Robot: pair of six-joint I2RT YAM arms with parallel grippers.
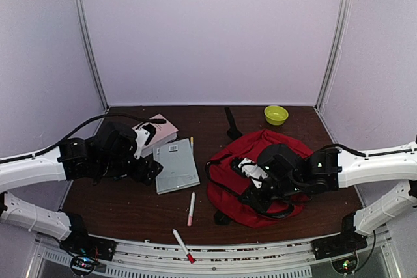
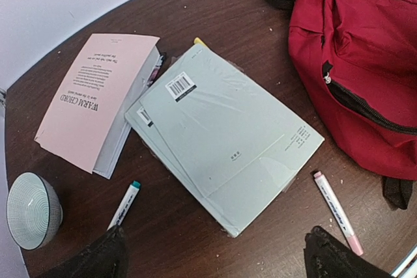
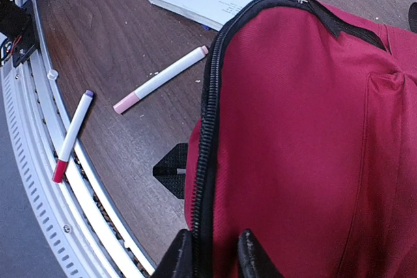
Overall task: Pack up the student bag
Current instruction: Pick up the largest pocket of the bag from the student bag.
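Near my end of the table (image 1: 130, 206), my right gripper (image 3: 214, 253) is pinched narrow on the zipper edge of the student bag (image 1: 260, 140) — it lies right of centre. Farther left, my left gripper (image 2: 215, 255) hangs wide apart over the green books (image 2: 228, 148) — holding nothing.

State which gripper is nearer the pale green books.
Left. The left gripper hovers beside the pale green books; the right gripper grips the student bag at its zip, farther off.
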